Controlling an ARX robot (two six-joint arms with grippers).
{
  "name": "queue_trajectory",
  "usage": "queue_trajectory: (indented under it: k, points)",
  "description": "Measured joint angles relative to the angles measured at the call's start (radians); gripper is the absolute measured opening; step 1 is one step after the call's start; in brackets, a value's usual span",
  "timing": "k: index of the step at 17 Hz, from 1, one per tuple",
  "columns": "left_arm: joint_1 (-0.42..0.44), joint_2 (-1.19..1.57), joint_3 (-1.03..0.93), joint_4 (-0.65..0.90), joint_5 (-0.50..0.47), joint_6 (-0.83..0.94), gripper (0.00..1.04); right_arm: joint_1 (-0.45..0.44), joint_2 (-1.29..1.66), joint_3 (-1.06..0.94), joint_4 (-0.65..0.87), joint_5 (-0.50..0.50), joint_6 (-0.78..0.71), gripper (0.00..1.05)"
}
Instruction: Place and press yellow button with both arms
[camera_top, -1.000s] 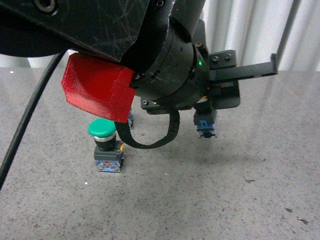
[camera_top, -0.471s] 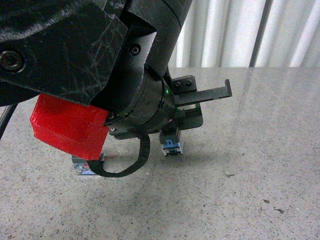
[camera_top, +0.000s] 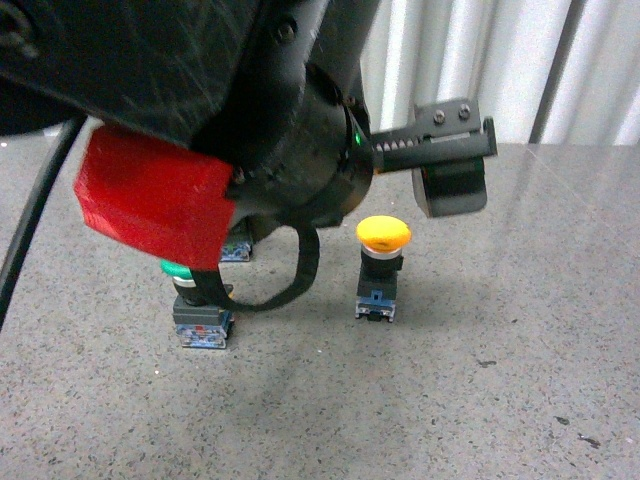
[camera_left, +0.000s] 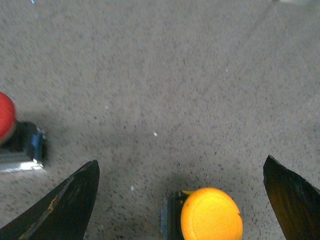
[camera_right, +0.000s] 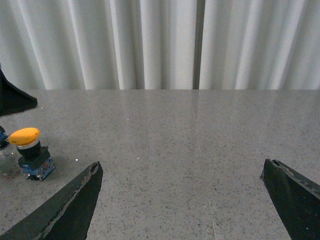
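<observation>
The yellow button (camera_top: 383, 235) stands upright on the grey speckled table, with its yellow cap on a black neck and a dark base with blue bits. My left gripper (camera_top: 452, 160) hangs open just above it and to its right, touching nothing. In the left wrist view the cap (camera_left: 211, 215) lies below the open left gripper (camera_left: 181, 167), between the two dark fingers. My right gripper (camera_right: 182, 167) is open and empty over bare table. The yellow button (camera_right: 25, 137) shows far off to one side in the right wrist view.
A green-capped button (camera_top: 200, 315) stands left of the yellow one, partly hidden by my left arm and its red block (camera_top: 150, 205). A red-capped button (camera_left: 6, 117) shows in the left wrist view. White curtains (camera_right: 160, 45) hang behind the table's far edge.
My left gripper has let go of the yellow button and risen off it. The button now stands free on the table with its cap showing.
</observation>
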Motion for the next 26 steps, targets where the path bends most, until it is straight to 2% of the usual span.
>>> queue_trajectory:
  k: [2,5,8,9,11,12,14,16,17,18,26]
  points:
    - [0.061,-0.085,-0.023,0.037,0.005,0.075,0.98,0.0,0.0,0.0,0.0,0.0,0.0,0.98]
    - [0.185,-0.257,-0.1,0.05,-0.042,0.242,0.98,0.0,0.0,0.0,0.0,0.0,0.0,0.98]
    - [0.293,-0.492,-0.253,0.171,-0.037,0.385,0.98,0.0,0.0,0.0,0.0,0.0,0.0,0.98]
    - [0.341,-0.596,-0.336,0.264,-0.016,0.41,0.91,0.0,0.0,0.0,0.0,0.0,0.0,0.98]
    - [0.483,-0.869,-0.566,0.269,0.097,0.433,0.69,0.0,0.0,0.0,0.0,0.0,0.0,0.98]
    - [0.523,-0.965,-0.676,0.284,0.106,0.434,0.56,0.0,0.0,0.0,0.001,0.0,0.0,0.98]
    - [0.532,-1.025,-0.772,0.312,0.166,0.435,0.33,0.0,0.0,0.0,0.0,0.0,0.0,0.98]
    - [0.562,-1.086,-0.861,0.317,0.185,0.435,0.07,0.0,0.0,0.0,0.0,0.0,0.0,0.98]
    - [0.608,-1.119,-0.883,0.319,0.245,0.436,0.02,0.0,0.0,0.0,0.001,0.0,0.0,0.98]
    - [0.652,-1.149,-0.907,0.318,0.259,0.438,0.02,0.0,0.0,0.0,0.001,0.0,0.0,0.98]
    - [0.648,-1.366,-1.034,0.219,0.274,0.438,0.02,0.0,0.0,0.0,0.0,0.0,0.0,0.98]
